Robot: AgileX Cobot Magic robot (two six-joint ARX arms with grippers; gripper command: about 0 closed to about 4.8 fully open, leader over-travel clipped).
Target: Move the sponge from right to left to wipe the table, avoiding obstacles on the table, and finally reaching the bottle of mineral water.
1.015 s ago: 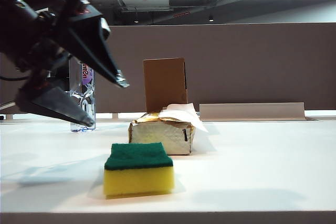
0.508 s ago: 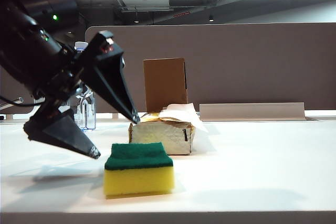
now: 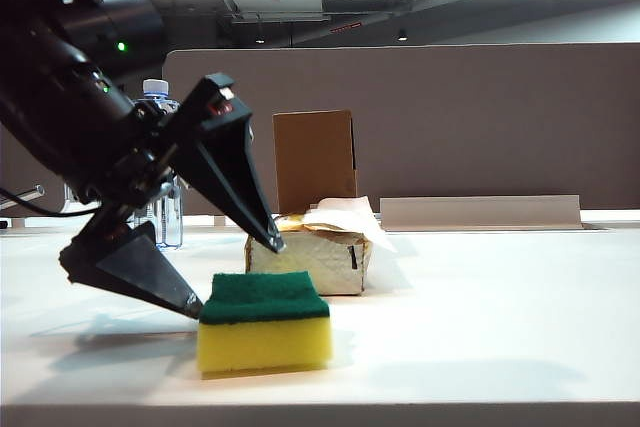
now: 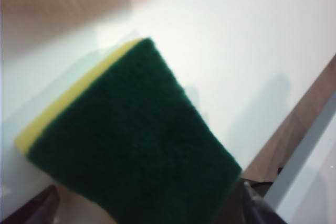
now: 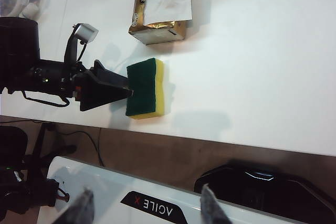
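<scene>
Now the left gripper [image 3: 235, 277], fingers wide, is at the sponge's left edge; the right gripper's [image 5: 144, 205] fingers hang parted, holding nothing.

Sponge [image 3: 264, 333]: yellow foam under a dark green scouring layer; bench [image 3: 480, 317]: plain white with a grey front edge. Tissue pack [image 3: 312, 255]: whitish-grey with a gold top and white tissue; box [image 3: 314, 159]: plain brown; left pincer [image 3: 238, 277]: black.

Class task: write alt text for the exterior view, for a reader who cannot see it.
The left gripper, jaws wide open, reaches from the left toward a sponge near the front of a white table. Behind the sponge sit a tissue pack and a cardboard box; a water bottle stands behind the arm.
</scene>
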